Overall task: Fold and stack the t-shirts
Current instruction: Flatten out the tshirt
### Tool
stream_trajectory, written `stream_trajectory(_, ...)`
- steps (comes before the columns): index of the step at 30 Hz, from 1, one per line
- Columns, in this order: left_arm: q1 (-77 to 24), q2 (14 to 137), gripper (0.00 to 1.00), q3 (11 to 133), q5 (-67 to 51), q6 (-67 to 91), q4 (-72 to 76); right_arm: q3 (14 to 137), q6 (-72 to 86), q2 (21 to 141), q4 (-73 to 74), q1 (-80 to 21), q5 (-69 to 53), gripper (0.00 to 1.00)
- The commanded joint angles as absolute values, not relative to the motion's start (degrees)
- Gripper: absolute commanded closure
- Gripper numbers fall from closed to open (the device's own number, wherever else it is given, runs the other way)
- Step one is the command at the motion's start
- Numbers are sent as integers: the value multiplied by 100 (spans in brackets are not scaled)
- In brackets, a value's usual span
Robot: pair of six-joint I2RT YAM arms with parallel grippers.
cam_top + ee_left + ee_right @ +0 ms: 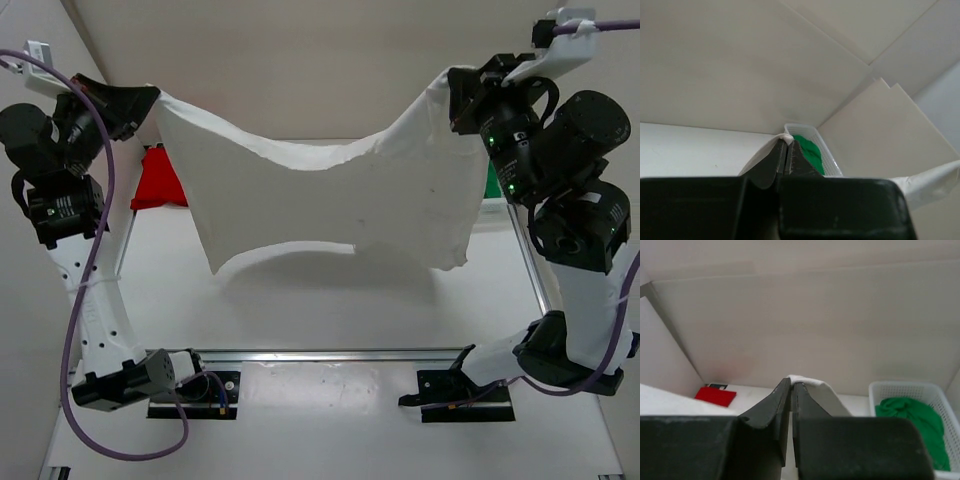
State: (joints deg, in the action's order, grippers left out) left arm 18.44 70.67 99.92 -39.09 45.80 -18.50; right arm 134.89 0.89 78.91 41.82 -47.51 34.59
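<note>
Hanging white t-shirt (330,200), clamped at its corners by left gripper (148,100) and right gripper (458,98), unfolded; red t-shirt (160,182) apparently folded, green t-shirt (912,425) in basket (905,387)

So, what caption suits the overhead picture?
A white t-shirt hangs spread between the left hand and right hand, each pinching a corner; a red t-shirt lies on the table behind.
</note>
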Motion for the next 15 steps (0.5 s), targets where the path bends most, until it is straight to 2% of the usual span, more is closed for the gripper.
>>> stream_trajectory(1,2065,7066,100,10634,-4263,4895,-1723,13843,-1025,8077,2886,-4843,3787,100)
stream_trajectory(3,1996,7014,100,10609,-3861,4808,-1714,13729,-1387,8112,2498,-4834,3797,100)
stream_trajectory(6,1688,6996,100,9766,-3472,4728,-1302,13483,-1609,8427,2258,-4300,3640,99)
stream_trajectory(8,1434,7171,100,9056,-3341,4624,-1117,13649,-865,8849,3020,-3266,2675,100)
stream_trajectory(11,863,7601,100,8510,-2516,4159,-1213,13545,-256,9622,3278,-2218,673,100)
stream_trajectory(15,572,8278,100,8488,-2119,3938,-1151,13911,-35,10719,3234,-1470,-306,100)
